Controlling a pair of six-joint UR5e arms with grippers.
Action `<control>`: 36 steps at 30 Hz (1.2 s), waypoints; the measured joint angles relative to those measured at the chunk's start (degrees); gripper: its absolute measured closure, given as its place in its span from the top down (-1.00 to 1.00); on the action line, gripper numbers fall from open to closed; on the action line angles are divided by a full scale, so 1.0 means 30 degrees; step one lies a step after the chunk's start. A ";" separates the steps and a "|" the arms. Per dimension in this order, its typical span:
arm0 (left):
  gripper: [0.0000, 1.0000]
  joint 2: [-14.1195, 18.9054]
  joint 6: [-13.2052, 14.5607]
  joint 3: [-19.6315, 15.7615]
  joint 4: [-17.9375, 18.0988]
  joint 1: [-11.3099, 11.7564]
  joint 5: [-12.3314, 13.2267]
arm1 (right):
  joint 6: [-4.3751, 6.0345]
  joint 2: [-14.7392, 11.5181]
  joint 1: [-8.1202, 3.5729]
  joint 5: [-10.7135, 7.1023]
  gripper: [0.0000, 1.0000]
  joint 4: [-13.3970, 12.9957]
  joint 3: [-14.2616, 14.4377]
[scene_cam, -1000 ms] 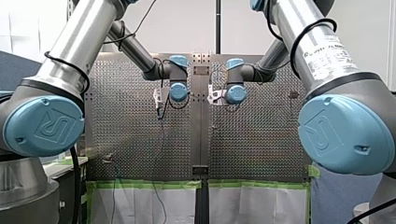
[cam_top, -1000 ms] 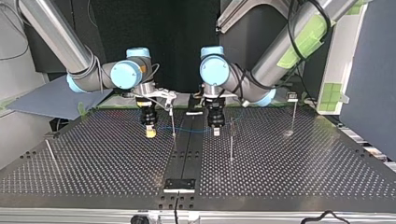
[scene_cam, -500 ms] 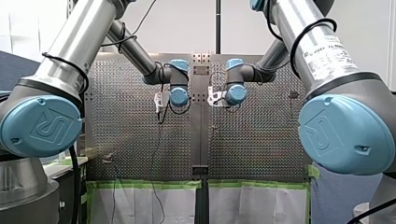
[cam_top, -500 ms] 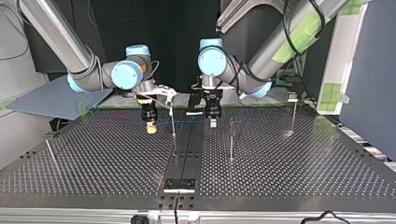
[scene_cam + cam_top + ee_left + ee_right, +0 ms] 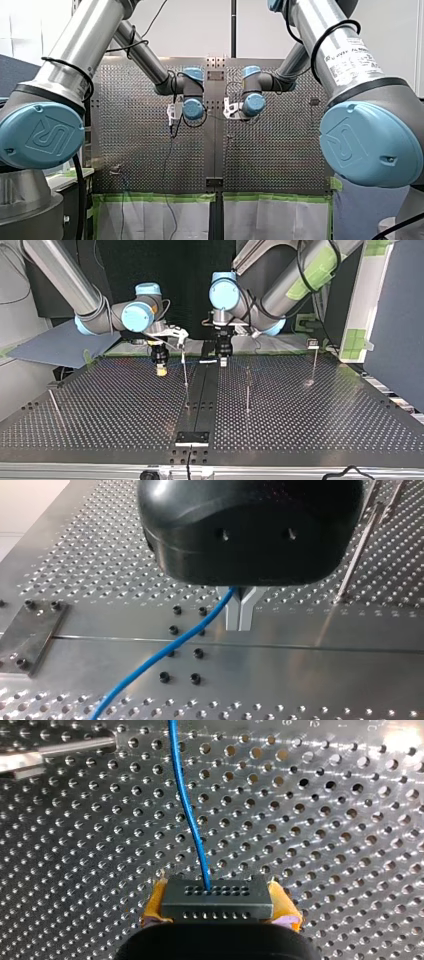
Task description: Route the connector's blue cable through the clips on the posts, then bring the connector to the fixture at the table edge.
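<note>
A perforated silver metal tabletop (image 5: 100, 410) fills the middle of the room. In the front view a plain pale wall (image 5: 200, 30) rises behind it, with a thin dark upright pole (image 5: 233, 27) in front. Bright green tape (image 5: 160, 197) edges the tabletop's near side above white sheets (image 5: 145, 220). In the top view a black backdrop (image 5: 190, 270) stands behind. A flat blue-grey sheet (image 5: 50, 345) lies at the left, and a white frame with green tape squares (image 5: 369, 290) stands beside a dark blue-grey panel (image 5: 395, 340) at the right.

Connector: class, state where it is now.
The connector is clamped between my right gripper's yellow pads, above the table, left of the thin post in the top view.
</note>
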 joint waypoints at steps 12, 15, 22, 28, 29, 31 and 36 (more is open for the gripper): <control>-1.00 -0.0782 0.0100 -0.0479 0.0599 -0.0152 0.0271 | -0.0066 -0.0018 -0.0013 0.0338 -0.76 -0.0321 0.0903; -1.00 -0.1256 0.0037 -0.0496 0.0911 -0.0201 0.0302 | -0.0070 -0.0022 -0.0054 0.0434 -0.76 -0.0430 0.1239; -1.00 -0.2179 -0.0102 -0.0514 0.1194 -0.0292 0.0281 | -0.0059 -0.0053 -0.0137 0.0688 -0.76 -0.0966 0.2194; -1.00 -0.2310 -0.0105 -0.0527 0.1170 -0.0430 0.0242 | -0.0078 -0.0057 -0.0207 0.0764 -0.76 -0.1569 0.2998; -1.00 -0.2312 -0.0104 -0.0527 0.1160 -0.0456 0.0240 | -0.0090 -0.0057 -0.0215 0.0762 -0.76 -0.1607 0.3060; -1.00 -0.2318 -0.0106 -0.0531 0.1139 -0.0547 0.0230 | -0.0117 -0.0056 -0.0226 0.0757 -0.76 -0.1659 0.3151; -1.00 -0.2335 -0.0122 -0.0641 0.1137 -0.0805 0.0203 | -0.0175 -0.0047 -0.0268 0.0718 -0.76 -0.1698 0.3244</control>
